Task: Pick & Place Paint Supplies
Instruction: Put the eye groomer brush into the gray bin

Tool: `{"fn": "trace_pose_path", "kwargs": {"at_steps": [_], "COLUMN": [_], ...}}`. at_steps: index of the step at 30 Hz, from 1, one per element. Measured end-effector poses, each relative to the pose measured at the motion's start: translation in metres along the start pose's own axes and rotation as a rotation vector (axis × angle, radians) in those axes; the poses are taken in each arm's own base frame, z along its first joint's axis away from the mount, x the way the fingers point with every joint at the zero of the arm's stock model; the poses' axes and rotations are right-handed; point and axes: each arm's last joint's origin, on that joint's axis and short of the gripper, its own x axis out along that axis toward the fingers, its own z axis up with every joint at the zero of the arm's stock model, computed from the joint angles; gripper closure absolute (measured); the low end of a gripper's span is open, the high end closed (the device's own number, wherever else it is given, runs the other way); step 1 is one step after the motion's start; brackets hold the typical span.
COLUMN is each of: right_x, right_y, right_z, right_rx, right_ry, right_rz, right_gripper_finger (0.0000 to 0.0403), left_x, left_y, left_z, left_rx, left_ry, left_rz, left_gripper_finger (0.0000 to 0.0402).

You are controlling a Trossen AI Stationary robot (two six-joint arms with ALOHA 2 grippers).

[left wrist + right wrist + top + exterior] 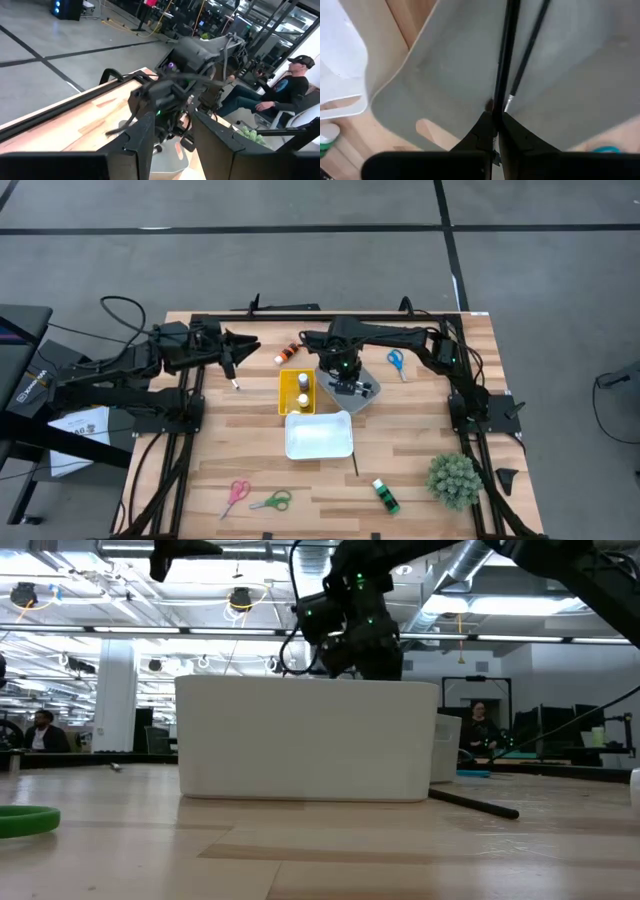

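My right gripper (345, 375) points steeply down over a grey tray (367, 393) behind the white tray (318, 435), shut on a thin dark paintbrush (506, 55). A second brush (530, 50) lies in the grey tray. A yellow tray (297, 392) holds two small bottles. An orange bottle (288, 355) and blue scissors (396, 362) lie at the far side. Pink scissors (235, 495), green scissors (272, 501) and a green bottle (386, 495) lie near the front. My left gripper (243, 345) hovers open at the far left, with a thin brush (234, 375) showing below it. My right gripper pinches the paintbrush's thin handle (496, 107) between its two shut fingers, coming from above and pointing down. The brush runs on beyond the fingertips toward the grey tray (445, 65). Whether its far end touches the tray, I cannot tell.
A fuzzy green plant (455, 478) stands at the front right. A loose brush (354, 463) lies beside the white tray's right side. A black frame runs along the table's edges. People sit in the room beyond the table.
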Motion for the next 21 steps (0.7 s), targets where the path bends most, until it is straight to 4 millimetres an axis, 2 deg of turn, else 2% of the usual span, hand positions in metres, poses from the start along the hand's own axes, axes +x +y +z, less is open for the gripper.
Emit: {"fn": "trace_pose_path", "kwargs": {"at_steps": [21], "right_x": [0.037], "right_y": [-0.011], "right_z": [0.003], "right_rx": [0.033], "right_ry": [-0.001], "right_rz": [0.043], "right_gripper_finger": [0.0398], "left_x": [0.006], "left_y": [0.000], "left_z": [-0.002], "left_rx": [0.003], "left_ry": [0.017], "left_rz": [0.010], "left_gripper_finger": [0.0275]}}
